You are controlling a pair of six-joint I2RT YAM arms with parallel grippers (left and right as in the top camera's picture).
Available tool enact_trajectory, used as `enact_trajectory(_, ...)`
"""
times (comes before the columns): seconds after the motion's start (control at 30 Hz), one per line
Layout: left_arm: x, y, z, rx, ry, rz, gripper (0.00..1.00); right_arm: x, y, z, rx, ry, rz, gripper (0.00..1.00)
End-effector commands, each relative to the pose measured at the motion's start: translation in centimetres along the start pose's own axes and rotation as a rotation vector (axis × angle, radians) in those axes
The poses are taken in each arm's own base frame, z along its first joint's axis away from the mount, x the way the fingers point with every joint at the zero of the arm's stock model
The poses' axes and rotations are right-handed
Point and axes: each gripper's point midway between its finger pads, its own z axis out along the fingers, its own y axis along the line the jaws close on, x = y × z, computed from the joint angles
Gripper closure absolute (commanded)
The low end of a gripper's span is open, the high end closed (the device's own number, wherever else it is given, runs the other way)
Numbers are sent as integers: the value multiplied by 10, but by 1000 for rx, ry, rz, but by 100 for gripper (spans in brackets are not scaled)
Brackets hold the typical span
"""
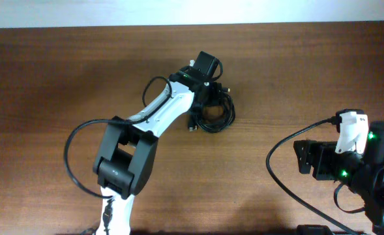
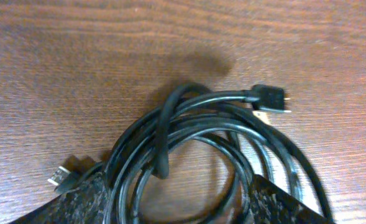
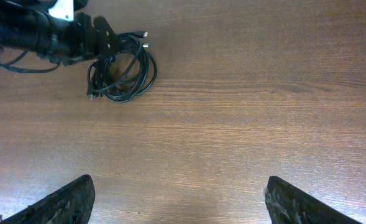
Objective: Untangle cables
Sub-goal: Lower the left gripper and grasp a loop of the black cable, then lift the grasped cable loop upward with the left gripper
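The cables (image 1: 216,115) lie as one tangled black coil on the wooden table, right of centre at the back. In the left wrist view the cables (image 2: 195,118) loop over each other, with a black plug (image 2: 271,99) at the upper right and a small metal plug (image 2: 58,176) at the lower left. My left gripper (image 1: 209,96) sits low over the coil's far part. Its jaws stand apart, one finger (image 2: 77,202) on each side, with strands and bare wood between them (image 2: 176,190). My right gripper (image 3: 179,190) is open over bare wood, far from the cables (image 3: 123,71).
The left arm's own thick black lead (image 1: 70,153) arcs out to the left of its base. The right arm (image 1: 354,156) stands at the right edge with its lead (image 1: 274,171) curving over the table. The table's far edge (image 1: 178,26) meets a white wall.
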Motion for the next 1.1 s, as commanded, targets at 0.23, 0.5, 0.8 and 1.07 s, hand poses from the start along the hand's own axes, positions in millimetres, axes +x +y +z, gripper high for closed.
enact_trajectory(0.23, 3, 5, 18, -22, 18, 15, 28, -4, 1, -5, 4, -20, -19, 12)
enact_trajectory(0.5, 5, 0, 17, 5, 32, 14, 100, -4, 1, -5, 4, -20, -19, 12)
enact_trajectory(0.8, -4, -20, -4, 33, 42, 50, 100, -4, 1, -5, 5, -20, -19, 12)
enact_trajectory(1.07, -57, -54, -105, 22, -54, 131, 100, -4, 1, -5, 5, -19, -19, 12)
